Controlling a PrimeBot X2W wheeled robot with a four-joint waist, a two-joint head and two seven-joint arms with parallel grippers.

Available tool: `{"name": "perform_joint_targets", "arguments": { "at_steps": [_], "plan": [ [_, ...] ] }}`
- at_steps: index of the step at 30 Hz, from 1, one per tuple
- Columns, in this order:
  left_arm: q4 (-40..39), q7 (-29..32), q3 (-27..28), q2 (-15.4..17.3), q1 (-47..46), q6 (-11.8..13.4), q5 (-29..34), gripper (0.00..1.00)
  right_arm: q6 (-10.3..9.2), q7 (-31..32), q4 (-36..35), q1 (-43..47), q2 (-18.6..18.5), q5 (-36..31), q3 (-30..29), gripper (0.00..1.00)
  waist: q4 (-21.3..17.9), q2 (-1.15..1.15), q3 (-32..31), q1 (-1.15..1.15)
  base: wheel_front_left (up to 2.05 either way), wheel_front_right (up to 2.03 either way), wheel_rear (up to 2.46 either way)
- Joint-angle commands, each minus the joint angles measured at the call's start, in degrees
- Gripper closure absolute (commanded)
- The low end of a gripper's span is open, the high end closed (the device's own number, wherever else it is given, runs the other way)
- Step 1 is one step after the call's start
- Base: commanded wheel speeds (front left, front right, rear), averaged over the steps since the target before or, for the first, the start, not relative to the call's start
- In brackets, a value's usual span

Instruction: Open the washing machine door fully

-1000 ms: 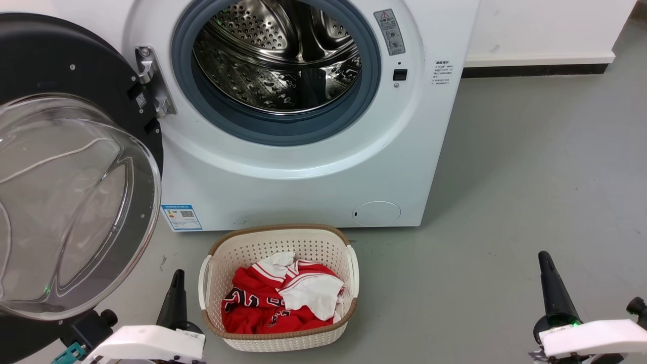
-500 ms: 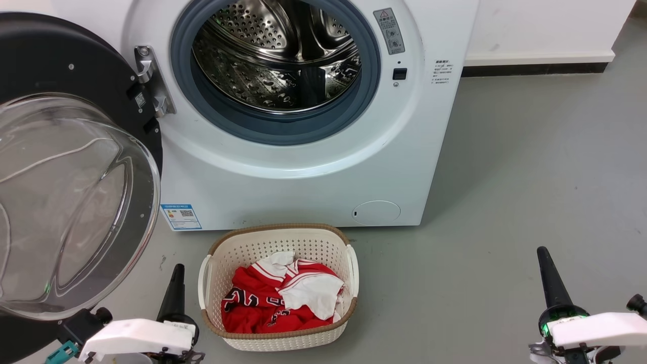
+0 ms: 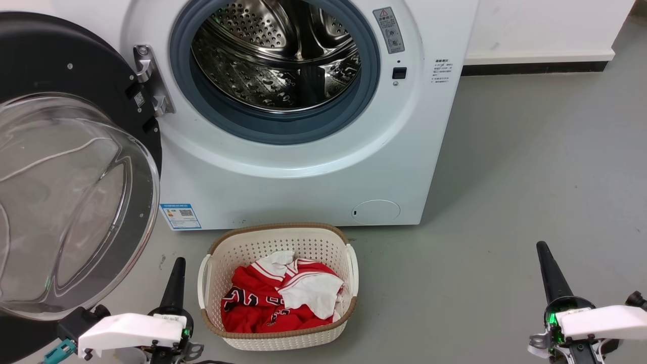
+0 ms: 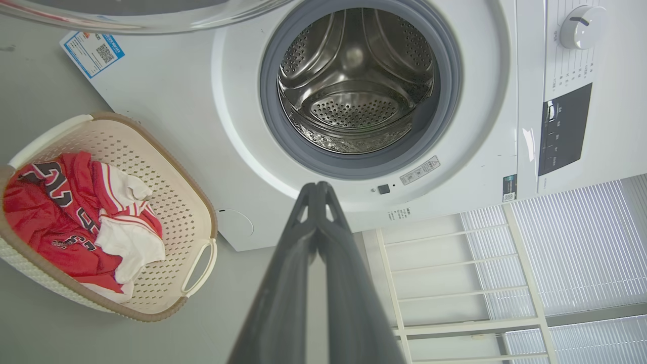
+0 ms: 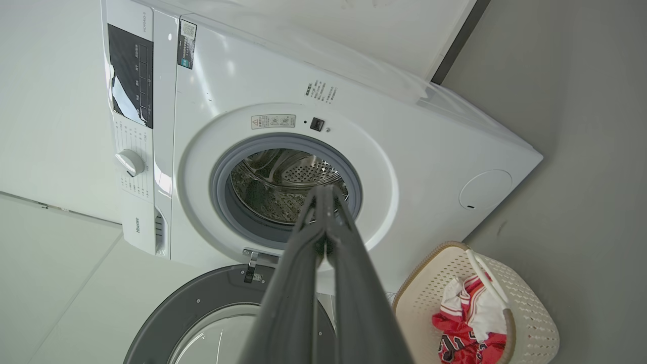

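Note:
The washing machine door (image 3: 55,55) stands swung wide open to the machine's left, its black rim and clear glass bowl (image 3: 71,202) facing me. The steel drum (image 3: 275,55) lies exposed. The door's glass edge (image 4: 141,17) crosses the top of the left wrist view, and its grey inner rim (image 5: 202,303) sits low in the right wrist view. My left gripper (image 3: 178,263) is shut and empty, low beside the door's bottom edge, apart from it. My right gripper (image 3: 542,247) is shut and empty over the floor at the lower right.
A cream laundry basket (image 3: 349,268) with a red and white jersey (image 3: 275,298) stands on the grey floor in front of the machine, between my two arms. A small round filter cover (image 3: 375,212) sits low on the machine's front. Open floor spreads right.
Both shut grippers have drifted slightly upward in the head view, the left wrist shifting a little left, the right a little right. The door has not moved.

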Motion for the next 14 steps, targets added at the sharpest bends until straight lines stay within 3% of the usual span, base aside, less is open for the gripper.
{"name": "perform_joint_targets", "arguments": {
  "at_steps": [1, 14],
  "plan": [
    [-0.09, 0.35, 0.31, 0.06, -1.27, -0.53, -1.50, 1.00, -0.01, 0.35, 0.05, -1.38, -0.34, 1.55, -0.15, 1.00, 0.00, 0.00, 0.01, 0.00, 0.00, 0.00, 0.00],
    [0.96, 2.59, 1.03, 0.06, -2.53, -1.37, -10.53, 1.00, -0.01, 2.62, 1.76, -3.07, -0.17, 9.98, -0.77, 1.00, -0.08, 0.00, 0.17, 0.00, 0.00, 0.00, 0.00]
  ]
}}
